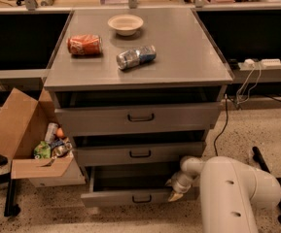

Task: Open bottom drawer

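Note:
The bottom drawer (125,197) is the lowest and shortest grey front of the cabinet, with a small dark bar handle (141,198). It stands pulled out a little, and a dark gap shows above its front. My gripper (175,190) is at the drawer's right end, over the top edge of the front, well right of the handle. My white arm (237,193) comes in from the lower right and hides the drawer's right corner.
The middle drawer (140,154) and top drawer (140,117) sit slightly out above. On the cabinet top lie a red can (84,44), a crushed silver can (136,57) and a bowl (125,24). An open cardboard box (28,140) with trash stands left. Cables run on the right.

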Controlling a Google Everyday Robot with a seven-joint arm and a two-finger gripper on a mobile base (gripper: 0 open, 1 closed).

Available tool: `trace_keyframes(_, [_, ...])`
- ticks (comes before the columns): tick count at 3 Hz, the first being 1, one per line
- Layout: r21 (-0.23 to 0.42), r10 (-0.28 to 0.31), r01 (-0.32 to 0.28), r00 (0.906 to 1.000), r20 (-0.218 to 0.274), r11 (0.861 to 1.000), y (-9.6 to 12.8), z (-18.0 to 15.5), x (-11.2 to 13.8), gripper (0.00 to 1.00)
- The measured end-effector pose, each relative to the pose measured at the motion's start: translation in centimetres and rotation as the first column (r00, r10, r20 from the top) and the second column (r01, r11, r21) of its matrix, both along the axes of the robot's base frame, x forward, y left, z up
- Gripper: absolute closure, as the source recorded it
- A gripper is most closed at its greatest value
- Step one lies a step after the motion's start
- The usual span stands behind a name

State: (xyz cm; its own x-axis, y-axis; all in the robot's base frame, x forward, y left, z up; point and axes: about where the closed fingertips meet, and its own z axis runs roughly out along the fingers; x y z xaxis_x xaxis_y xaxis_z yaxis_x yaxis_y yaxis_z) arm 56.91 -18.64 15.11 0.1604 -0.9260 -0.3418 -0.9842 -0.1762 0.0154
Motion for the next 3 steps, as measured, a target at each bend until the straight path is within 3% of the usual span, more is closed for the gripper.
trace_keyframes(1, [0.000,0.000,0.000,1.0000,0.000,1.000,0.0,0.0,0.0,0.05])
trace_keyframes(3, [-0.078,0.010,-0.019,0.9927,-0.120,0.997,0.1,-1.9,-5.7,0.00])
